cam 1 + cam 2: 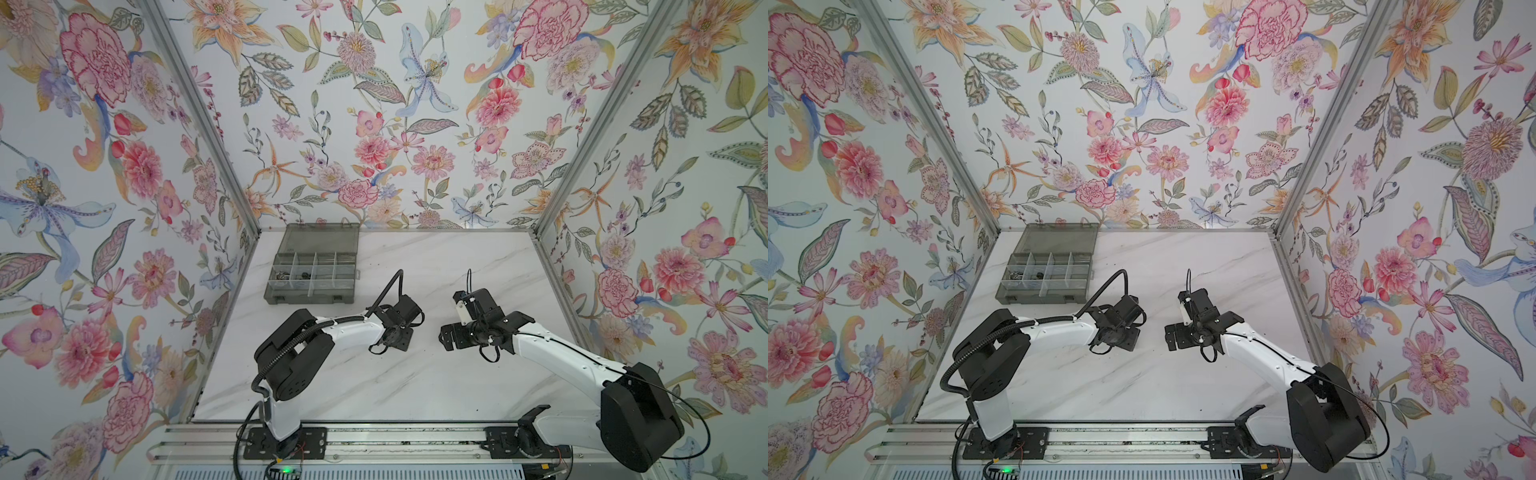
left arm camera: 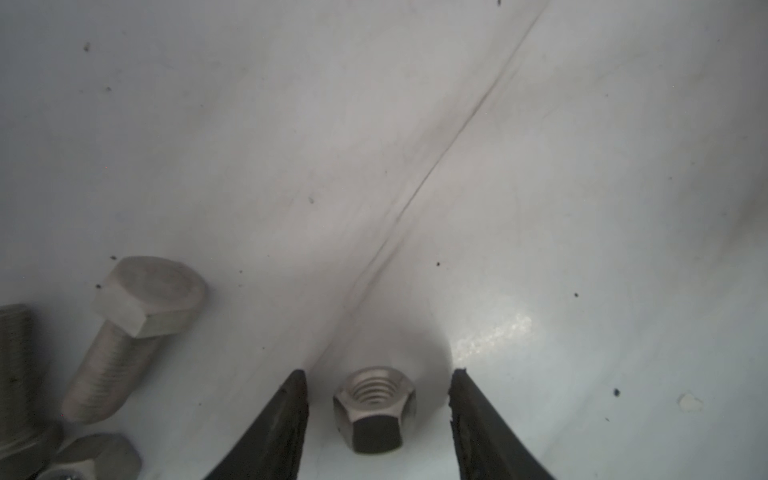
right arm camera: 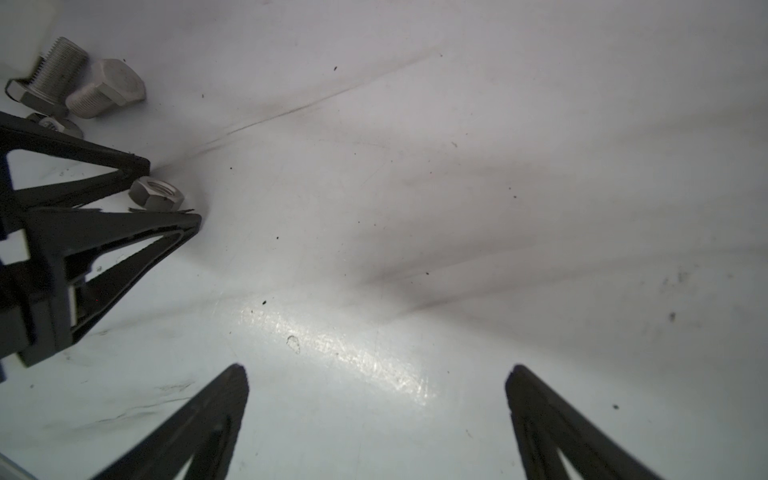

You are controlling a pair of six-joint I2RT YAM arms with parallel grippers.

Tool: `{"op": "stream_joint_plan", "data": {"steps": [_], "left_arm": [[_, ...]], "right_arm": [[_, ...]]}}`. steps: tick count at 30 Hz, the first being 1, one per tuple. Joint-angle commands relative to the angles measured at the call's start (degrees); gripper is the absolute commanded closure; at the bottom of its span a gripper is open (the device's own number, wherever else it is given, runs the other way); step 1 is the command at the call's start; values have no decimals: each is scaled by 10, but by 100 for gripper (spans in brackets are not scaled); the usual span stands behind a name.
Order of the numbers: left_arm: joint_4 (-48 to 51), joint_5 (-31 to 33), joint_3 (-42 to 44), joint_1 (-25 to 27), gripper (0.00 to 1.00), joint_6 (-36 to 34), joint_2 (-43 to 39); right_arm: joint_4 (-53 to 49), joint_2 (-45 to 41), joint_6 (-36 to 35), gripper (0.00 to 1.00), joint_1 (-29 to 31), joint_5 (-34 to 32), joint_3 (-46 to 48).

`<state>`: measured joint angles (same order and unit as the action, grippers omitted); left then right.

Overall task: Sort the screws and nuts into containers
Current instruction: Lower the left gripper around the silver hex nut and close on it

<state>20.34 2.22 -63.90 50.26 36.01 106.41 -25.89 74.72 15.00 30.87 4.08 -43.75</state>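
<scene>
Where everything rests: a white marble-pattern tabletop (image 1: 415, 257) enclosed by flowered walls, seen in both top views.
Organiser box (image 1: 309, 297): smoky-grey plastic, at the far left of the tabletop, with its lid (image 1: 320, 237) folded back. Its containers (image 1: 328, 270) are small walled cells. A few cells on the left hold small dark and silver pieces, too small to name.
Right hand (image 3: 377, 368): jaws wide apart over bare tabletop, holding nothing, close beside the other arm's work.
Left hand (image 2: 378, 376): lowered near the middle of the tabletop, well apart from the box. Its jaws stand apart on either side of the nut, with a sliver of tabletop showing on each side, so nothing is gripped yet.
Screws (image 2: 124, 332): silver, hex-headed, clustered just beside the left hand. Two lie on their sides. A third hex piece is too cropped to identify.
Nut (image 2: 374, 409): silver hex, lying flat with its threaded hole facing up, between the left fingertips.
Doing this step well: the nut looks roughly centred, so close slowly and evenly. The jaws seem to face its corners rather than its flats, so it may twist or squirt out. Lift straight up so the screws are not nudged.
</scene>
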Motion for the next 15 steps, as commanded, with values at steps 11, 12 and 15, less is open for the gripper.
{"op": "stream_joint_plan", "data": {"steps": [11,12,15], "left_arm": [[23,15,-10,5,55,-7,17],[23,15,-9,6,56,-7,18],[23,15,-10,6,59,-7,17]], "right_arm": [[-1,-9,-3,1,-4,-2,9],[-1,-11,-2,1,-4,-3,10],[-1,-12,-2,1,-4,-3,10]]}}
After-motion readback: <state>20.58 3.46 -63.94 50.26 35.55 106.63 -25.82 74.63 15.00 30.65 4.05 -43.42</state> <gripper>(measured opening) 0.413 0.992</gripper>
